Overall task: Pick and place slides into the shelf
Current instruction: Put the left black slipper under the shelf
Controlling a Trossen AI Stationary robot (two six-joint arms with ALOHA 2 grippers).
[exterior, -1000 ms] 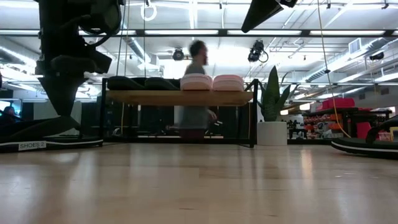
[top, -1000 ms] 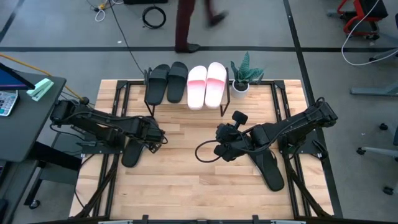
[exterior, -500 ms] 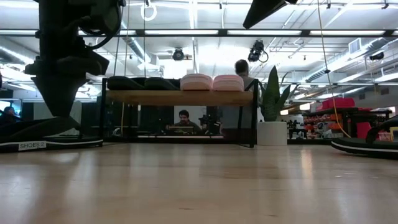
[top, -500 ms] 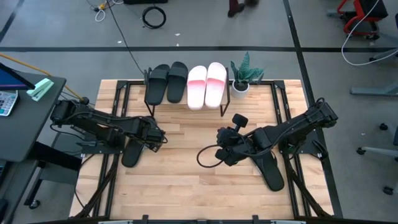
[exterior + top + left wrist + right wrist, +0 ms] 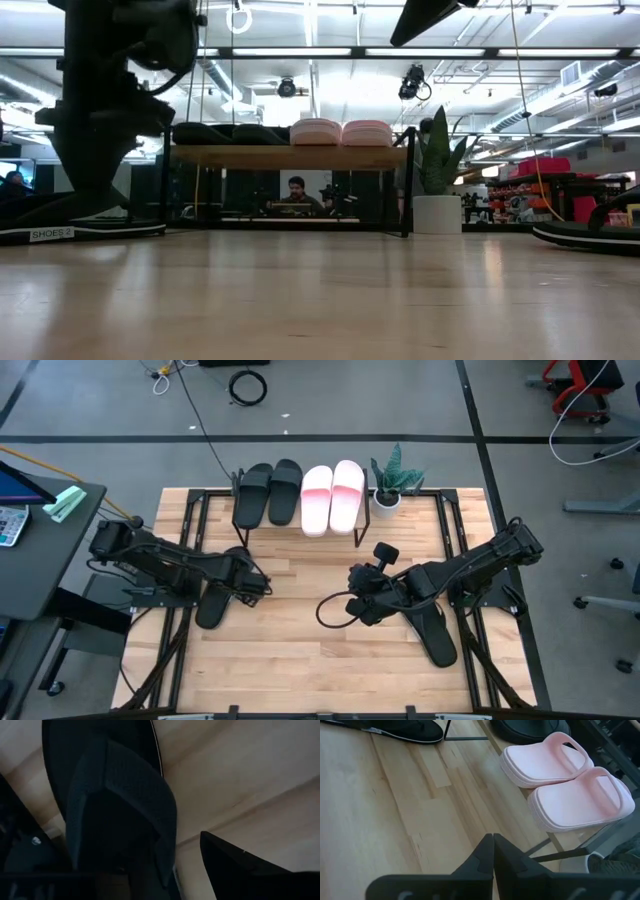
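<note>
One flat black slide [image 5: 213,603] lies lengthwise directly under your left gripper's [image 5: 248,582] part-open fingers; right gripper [image 5: 362,603], fingers shut, is farther.

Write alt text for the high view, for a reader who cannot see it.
Seen from above, two dark robot arms work at a slatted wooden table: the left end effector is open at a flat black slide, the right end effector shut at mid-table beside another. Two black slides and two pink slides sit on the shelf, next to a potted plant.

hidden: left arm covered most of the near-left black slide [image 5: 212,603] | cut off: right slide [image 5: 590,232] at low view's edge
</note>
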